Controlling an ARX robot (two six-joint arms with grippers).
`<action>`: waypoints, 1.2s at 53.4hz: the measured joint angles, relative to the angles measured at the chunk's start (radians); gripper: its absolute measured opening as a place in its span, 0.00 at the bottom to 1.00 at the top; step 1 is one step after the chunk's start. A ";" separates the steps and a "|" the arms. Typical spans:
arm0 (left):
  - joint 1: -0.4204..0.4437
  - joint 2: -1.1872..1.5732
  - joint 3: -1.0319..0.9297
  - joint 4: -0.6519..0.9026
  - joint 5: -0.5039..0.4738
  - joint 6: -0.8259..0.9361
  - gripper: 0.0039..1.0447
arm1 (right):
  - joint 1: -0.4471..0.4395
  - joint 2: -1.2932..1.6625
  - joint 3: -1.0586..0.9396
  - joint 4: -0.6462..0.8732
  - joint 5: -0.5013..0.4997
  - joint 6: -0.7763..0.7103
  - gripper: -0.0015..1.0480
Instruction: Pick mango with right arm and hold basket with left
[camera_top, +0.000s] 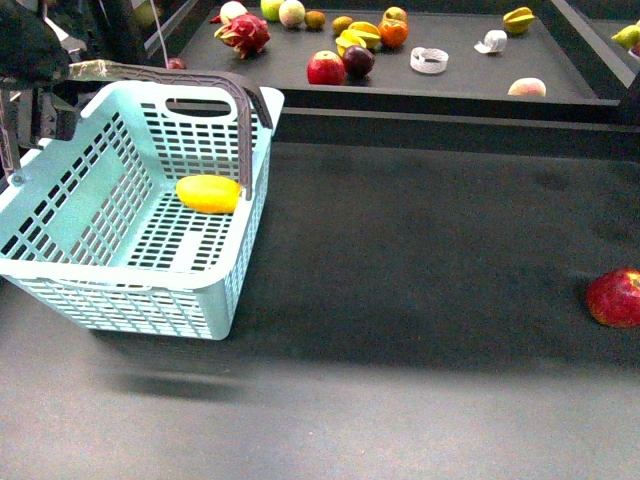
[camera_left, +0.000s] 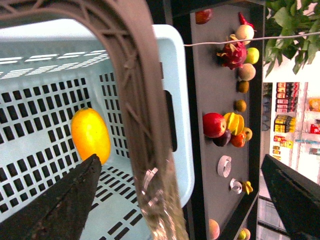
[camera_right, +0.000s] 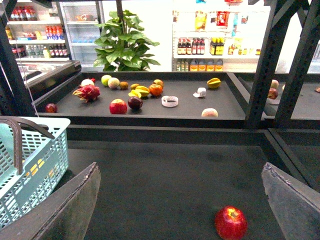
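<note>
The light blue basket (camera_top: 150, 300) stands at the left of the dark table, and the yellow-orange mango (camera_top: 208, 193) lies inside it on the floor by the right wall. In the left wrist view the mango (camera_left: 90, 135) shows through the basket (camera_left: 45, 75). My left gripper (camera_left: 180, 165) is open, and the grey-brown handle (camera_left: 135, 100) passes between its fingers without being clamped. My left arm (camera_top: 35, 60) sits at the basket's far left corner. My right gripper (camera_right: 180, 170) hangs open and empty over the bare table, right of the basket (camera_right: 30, 170).
A red apple (camera_top: 615, 297) lies at the table's right edge, also seen as the apple (camera_right: 231, 222) below my right gripper. The raised back shelf (camera_top: 460, 85) holds a dragon fruit (camera_top: 245, 33), another apple (camera_top: 326, 68), starfruit, oranges and tape rolls.
</note>
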 joint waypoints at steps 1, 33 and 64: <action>0.000 -0.014 -0.014 0.003 -0.001 0.008 0.93 | 0.000 0.000 0.000 0.000 0.000 0.000 0.92; 0.108 -0.684 -0.616 0.113 -0.135 0.327 0.92 | 0.000 0.000 0.000 0.000 0.000 0.000 0.92; 0.128 -0.888 -0.956 0.590 0.327 1.100 0.59 | 0.000 0.000 0.000 0.000 -0.001 0.000 0.92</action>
